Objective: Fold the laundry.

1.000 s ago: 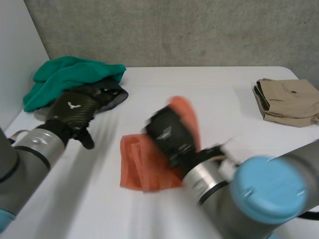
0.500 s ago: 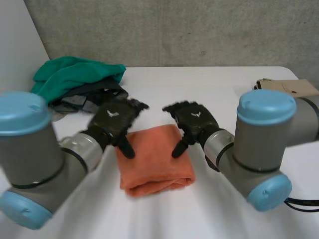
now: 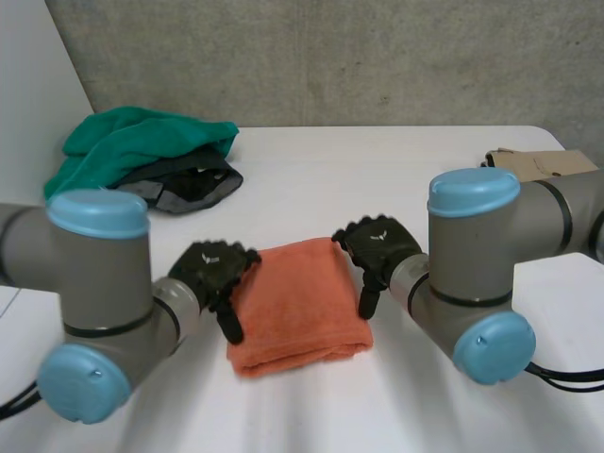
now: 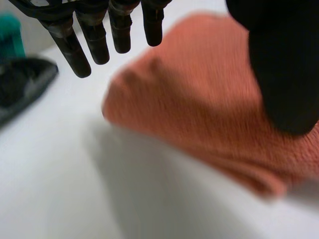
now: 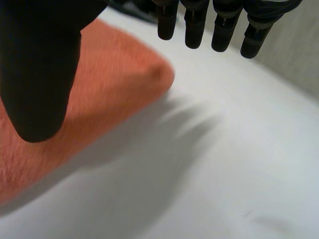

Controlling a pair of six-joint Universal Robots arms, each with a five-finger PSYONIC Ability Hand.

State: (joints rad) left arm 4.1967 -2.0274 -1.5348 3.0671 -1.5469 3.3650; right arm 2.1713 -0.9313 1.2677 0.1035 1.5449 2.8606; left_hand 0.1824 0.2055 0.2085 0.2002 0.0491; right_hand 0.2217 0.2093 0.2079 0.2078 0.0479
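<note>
Head view: the folded orange towel (image 3: 297, 302) lies on the white table (image 3: 396, 179), with the left hand (image 3: 212, 274) at its left edge and the right hand (image 3: 377, 247) at its right edge. Both hands have straight fingers and grip nothing. A small white emblem marks each hand's back

Four laundry items: orange towel (image 3: 297, 302), green cloth (image 3: 132, 142), dark garment (image 3: 193, 184), tan garment (image 3: 543, 162).

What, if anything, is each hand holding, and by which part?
Nothing is held. The left hand and the right hand are both open, one at each side edge of the folded orange towel, pinching no cloth.
</note>
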